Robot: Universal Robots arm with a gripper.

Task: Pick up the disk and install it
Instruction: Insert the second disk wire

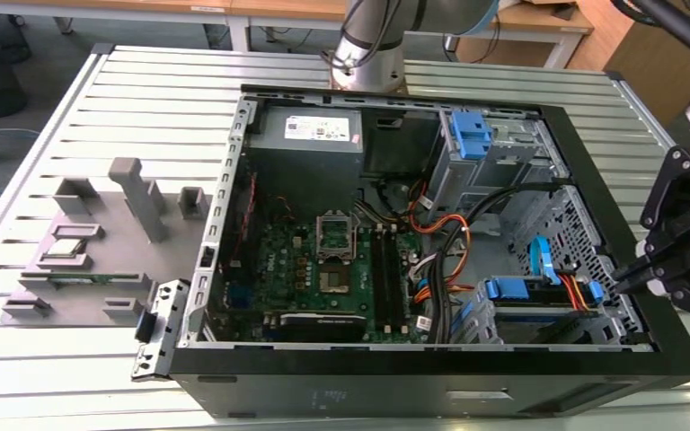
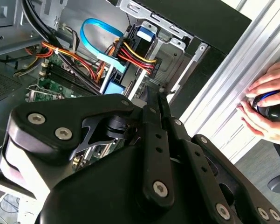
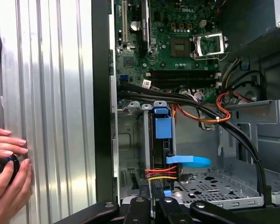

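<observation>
Black linkages of the end effector [image 2: 151, 105] were seen closest in the second wrist view, its fingers drawn together with nothing held between them, just above the drive cage. Beyond it, the disk [image 2: 143, 42] was seated in the cage with red, yellow and blue cables plugged in, while a person's hand [image 2: 265, 105] rested on a dark device on the ribbed tabletop [image 2: 223, 116].

From the first wrist view, the disk [image 3: 162, 128] was shown standing on edge in its bay beside the motherboard [image 3: 177, 42].

At the exterior view's right, the end effector [image 1: 639, 274] was poised at the open computer case [image 1: 441, 395], near the disk [image 1: 525, 292].
</observation>
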